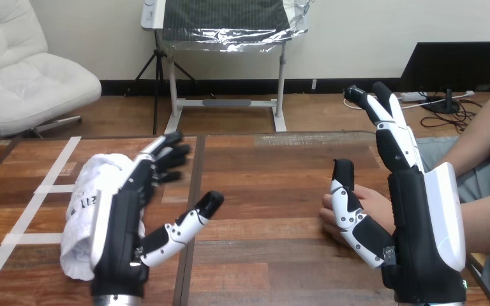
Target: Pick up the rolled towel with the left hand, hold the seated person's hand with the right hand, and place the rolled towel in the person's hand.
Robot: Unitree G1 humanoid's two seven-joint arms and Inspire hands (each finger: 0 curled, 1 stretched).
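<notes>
**A:** Which step of the task are we on?

**B:** We judge it to be the first, the pick-up. Our left hand is just beside the rolled towel, on its right side. The fingers are partly bent and the thumb is spread out to the right, so it grips nothing yet.

**A:** Where does the towel lie?

**B:** It lies on the left part of the wooden table, partly hidden behind our left hand. It is white and loosely rolled. Its long axis runs away from us, with the far end leaning slightly right.

**A:** And our right hand?

**B:** Our right hand stands upright at the right, fingers straight and thumb out to the left. The person's hand rests just behind that thumb. We cannot tell whether they touch, and nothing curls round it.

**A:** What does the next move call for?

**B:** We think our left fingers and thumb must close across the roll's short width before lifting. Our right hand must then wrap round the person's hand.
</notes>
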